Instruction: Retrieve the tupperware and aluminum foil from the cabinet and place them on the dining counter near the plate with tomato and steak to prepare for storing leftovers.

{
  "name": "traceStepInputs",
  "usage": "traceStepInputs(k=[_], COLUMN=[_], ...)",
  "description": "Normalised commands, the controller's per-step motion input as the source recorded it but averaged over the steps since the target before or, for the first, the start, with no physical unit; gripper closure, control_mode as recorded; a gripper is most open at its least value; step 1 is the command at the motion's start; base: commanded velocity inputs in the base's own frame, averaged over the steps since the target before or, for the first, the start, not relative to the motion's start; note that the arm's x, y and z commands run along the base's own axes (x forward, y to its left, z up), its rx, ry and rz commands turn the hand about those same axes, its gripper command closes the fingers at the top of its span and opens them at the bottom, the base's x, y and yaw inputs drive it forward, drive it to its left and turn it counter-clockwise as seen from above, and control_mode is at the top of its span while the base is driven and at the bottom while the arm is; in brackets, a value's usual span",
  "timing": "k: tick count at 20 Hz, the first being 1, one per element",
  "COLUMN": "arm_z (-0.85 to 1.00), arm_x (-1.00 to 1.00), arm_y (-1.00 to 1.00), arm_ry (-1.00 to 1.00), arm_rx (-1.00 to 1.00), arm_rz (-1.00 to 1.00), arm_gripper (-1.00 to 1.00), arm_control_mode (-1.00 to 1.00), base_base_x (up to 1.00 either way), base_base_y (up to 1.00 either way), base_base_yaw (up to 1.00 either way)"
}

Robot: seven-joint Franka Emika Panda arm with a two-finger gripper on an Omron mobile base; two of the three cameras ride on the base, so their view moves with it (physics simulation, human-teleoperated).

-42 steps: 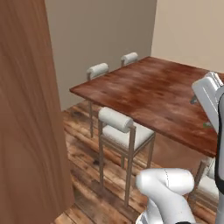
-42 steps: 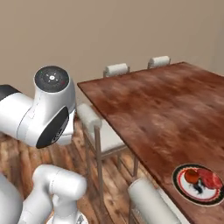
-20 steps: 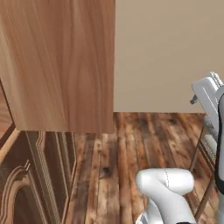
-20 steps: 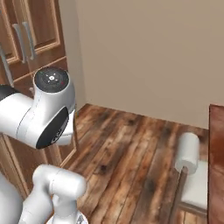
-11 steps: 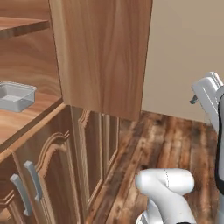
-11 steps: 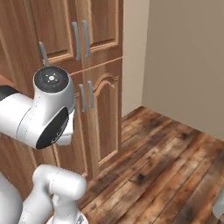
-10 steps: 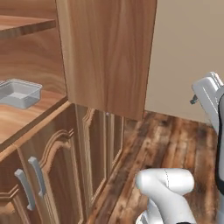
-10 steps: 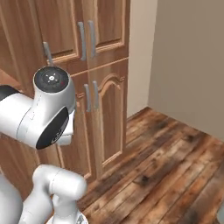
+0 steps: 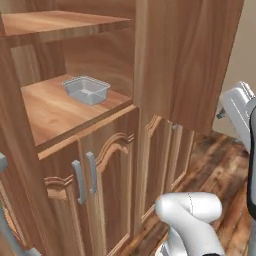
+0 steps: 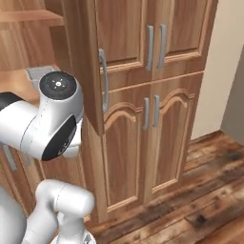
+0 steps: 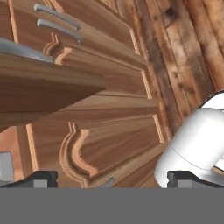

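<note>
Open brown cabinet (image 9: 190, 60), one tupperware (image 9: 86, 90) on its shelf, jaws (image 11: 111, 179) wide, empty.

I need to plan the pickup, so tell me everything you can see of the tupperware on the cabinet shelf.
The tupperware is a shallow rectangular container of translucent grey-white plastic with a rim around its open top. It looks empty and sits upright and flat on the lower open shelf of the cabinet, toward the back, with bare wood around it. Nothing but the shelf touches it. In the right base view a grey corner of it shows behind the arm.
</note>
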Motion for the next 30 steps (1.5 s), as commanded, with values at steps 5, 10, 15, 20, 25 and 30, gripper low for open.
traceStepInputs(k=[5, 10, 15, 20, 25, 30], arm_z=[0.0, 0.0, 0.0, 0.0, 0.0, 0.0], arm_x=[0.0, 0.0, 0.0, 0.0, 0.0, 0.0], arm_y=[0.0, 0.0, 0.0, 0.0, 0.0, 0.0], arm_ry=[0.0, 0.0, 0.0, 0.0, 0.0, 0.0], arm_rx=[0.0, 0.0, 0.0, 0.0, 0.0, 0.0], arm_rz=[0.0, 0.0, 0.0, 0.0, 0.0, 0.0], arm_gripper=[-1.0, -1.0, -1.0, -1.0, -1.0, -1.0], arm_control_mode=[1.0, 1.0, 1.0, 1.0, 1.0, 1.0], base_base_x=[0.01, 0.16, 0.36, 0.4, 0.51, 0.61], base_base_y=[0.57, 0.47, 0.09, 0.0, 0.01, -0.13], base_base_yaw=[0.47, 0.4, 0.26, 0.17, 0.16, 0.09])
